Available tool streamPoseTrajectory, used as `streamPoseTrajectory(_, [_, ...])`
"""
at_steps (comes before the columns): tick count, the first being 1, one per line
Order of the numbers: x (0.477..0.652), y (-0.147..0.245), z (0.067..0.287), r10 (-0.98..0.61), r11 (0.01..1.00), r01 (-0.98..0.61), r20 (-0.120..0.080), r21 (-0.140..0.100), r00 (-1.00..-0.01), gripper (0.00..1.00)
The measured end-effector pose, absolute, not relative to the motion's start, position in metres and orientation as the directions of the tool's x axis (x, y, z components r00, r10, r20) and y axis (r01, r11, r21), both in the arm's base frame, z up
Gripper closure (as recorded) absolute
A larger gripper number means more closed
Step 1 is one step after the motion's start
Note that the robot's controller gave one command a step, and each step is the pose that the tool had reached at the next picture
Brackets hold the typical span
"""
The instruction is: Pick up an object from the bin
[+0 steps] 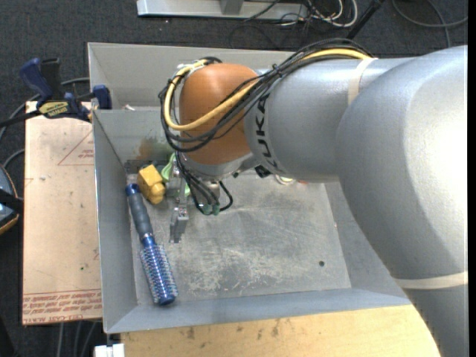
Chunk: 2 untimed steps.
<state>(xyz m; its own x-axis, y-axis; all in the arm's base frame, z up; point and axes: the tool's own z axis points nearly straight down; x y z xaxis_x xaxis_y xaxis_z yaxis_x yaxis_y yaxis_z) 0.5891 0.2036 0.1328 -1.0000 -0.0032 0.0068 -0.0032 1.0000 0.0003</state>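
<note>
**Gripper low in the bin's left part, beside brush and yellow block**

Camera view: the arm (372,125) comes in from the right and covers the far right part of the bin (238,307). Its wrist carries an orange cover (212,110) with cables (168,114) looped around it. Under that cover the gripper (178,222) points down to the bin floor in the left part of the bin. Whether it is open or closed cannot be told from here, nor whether it touches the floor.

A blue brush (146,238) lies along the left wall, handle toward the far end and bristle head toward the near left corner. The gripper is just to the right of the handle and apart from it. A yellow block (152,183) sits by the far end of the handle, touching or nearly touching it, and lies just left of the gripper and slightly farther back. A green piece (170,163) shows beyond the block, mostly hidden under the cover, so its kind cannot be told. The gripper stands on the bare floor between these things rather than over any one of them, with the block and the brush handle nearest.
</note>
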Motion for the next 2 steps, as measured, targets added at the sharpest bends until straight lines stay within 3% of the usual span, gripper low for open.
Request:
streamPoseTrajectory(1, [0.538, 0.233, 0.074, -0.205, 0.979, -0.205, -0.007, 0.000, -0.979, 0.00])
streamPoseTrajectory(2, [0.493, 0.241, 0.076, -0.332, 0.943, -0.332, -0.021, -0.003, -0.943, 0.00])
